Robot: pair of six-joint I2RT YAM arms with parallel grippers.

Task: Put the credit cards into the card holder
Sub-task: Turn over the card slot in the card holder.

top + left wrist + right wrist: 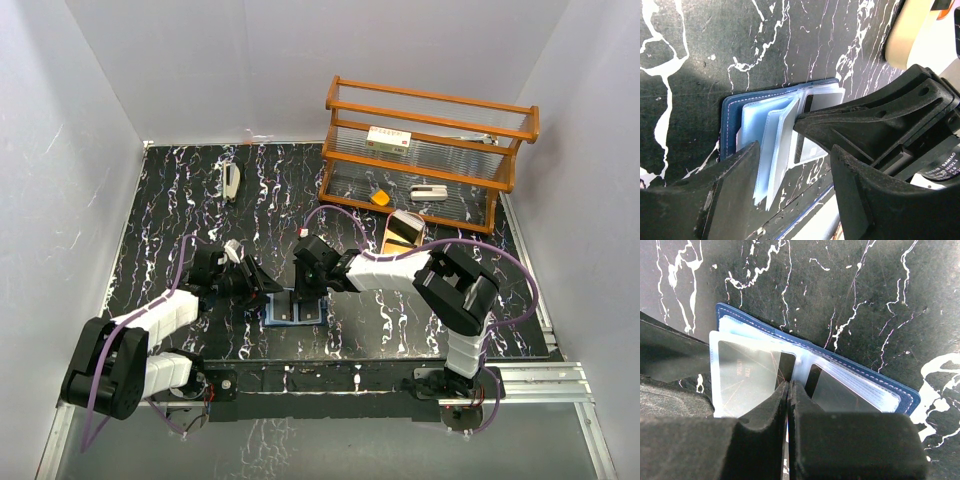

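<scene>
Wooden rack [432, 120] (well behind card holder [290, 312])

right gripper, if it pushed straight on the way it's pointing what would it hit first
The card holder: the right gripper, fingers shut, points down at the clear sleeves beside the fold. It may be touching them now; depth is unclear.

Card holder [850, 382] navy, pale-blue inside; table [865, 290] black, white-veined.
</scene>
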